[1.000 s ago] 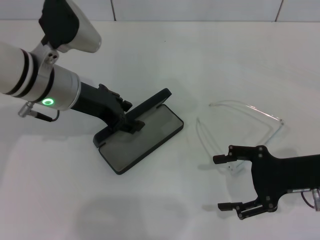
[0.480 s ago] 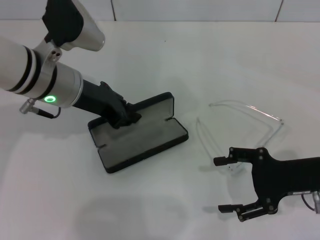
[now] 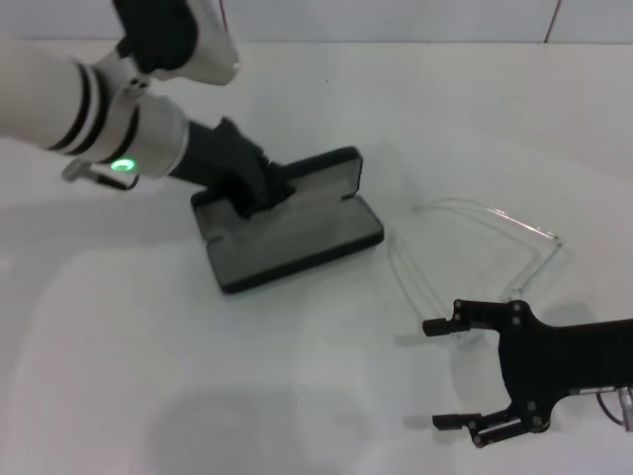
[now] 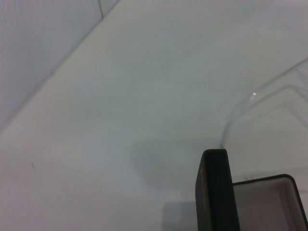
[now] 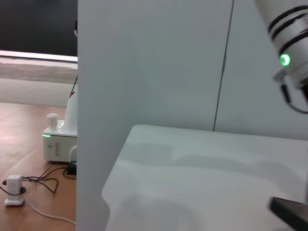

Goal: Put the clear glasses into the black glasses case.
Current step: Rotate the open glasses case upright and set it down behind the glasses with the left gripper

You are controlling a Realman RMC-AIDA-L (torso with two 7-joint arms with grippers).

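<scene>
Black glasses case [image 3: 292, 223]: lying open on the white surface [image 3: 326, 376], grey lining up, lid raised at the far edge (edge also visible in the left wrist view [image 4: 216, 192]).

Left claw [image 3: 259, 190]: at the case's far left corner, on the lid; fingers nearly closed.

Clear glasses [image 3: 475, 247]: flat on the surface, right of the case, apart from it, arms unfolded.

Right claw [image 3: 447, 374]: fingers wide apart, holding nothing, just near side of the glasses.
</scene>
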